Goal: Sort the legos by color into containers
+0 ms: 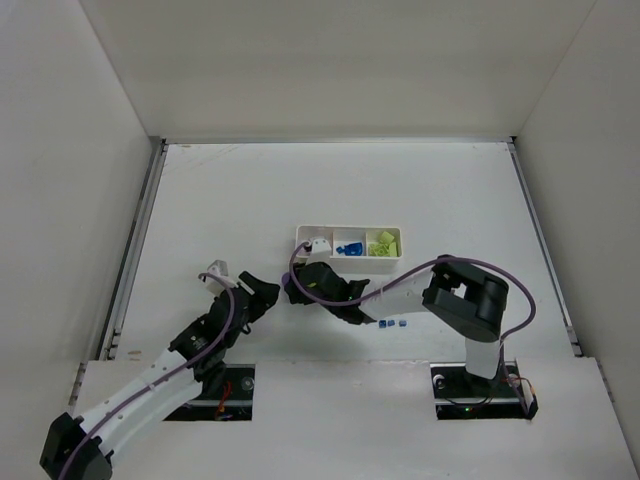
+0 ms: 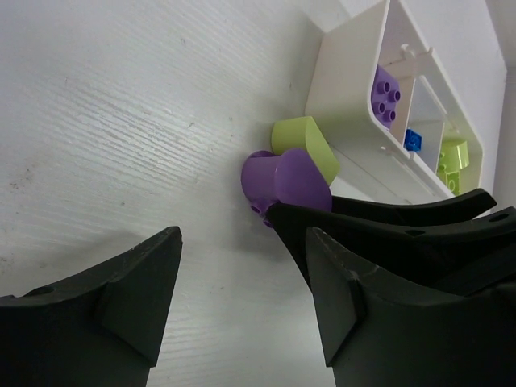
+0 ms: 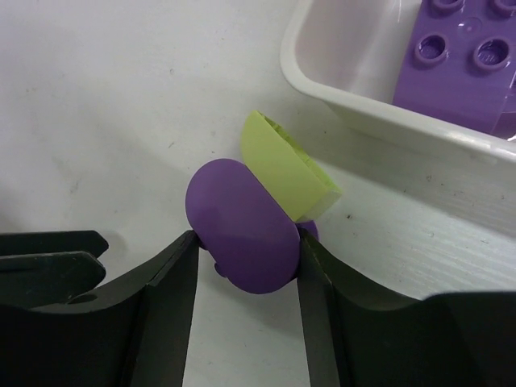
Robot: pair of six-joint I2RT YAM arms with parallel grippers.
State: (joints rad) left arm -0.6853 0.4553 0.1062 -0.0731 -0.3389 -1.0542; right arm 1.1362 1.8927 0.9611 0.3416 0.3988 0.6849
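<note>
My right gripper is shut on the rounded purple piece, with a finger touching each side, low at the table. A yellow-green block leans against that piece, just in front of the white tray. A purple brick lies in the tray's near compartment. In the left wrist view my left gripper is open and empty, just short of the purple piece and the yellow-green block. In the top view both grippers, left and right, sit close together below the tray.
Three tiny blue bricks lie on the table by the right arm's forearm. The tray's middle compartment holds blue pieces and its right one yellow-green pieces. White walls enclose the table on three sides.
</note>
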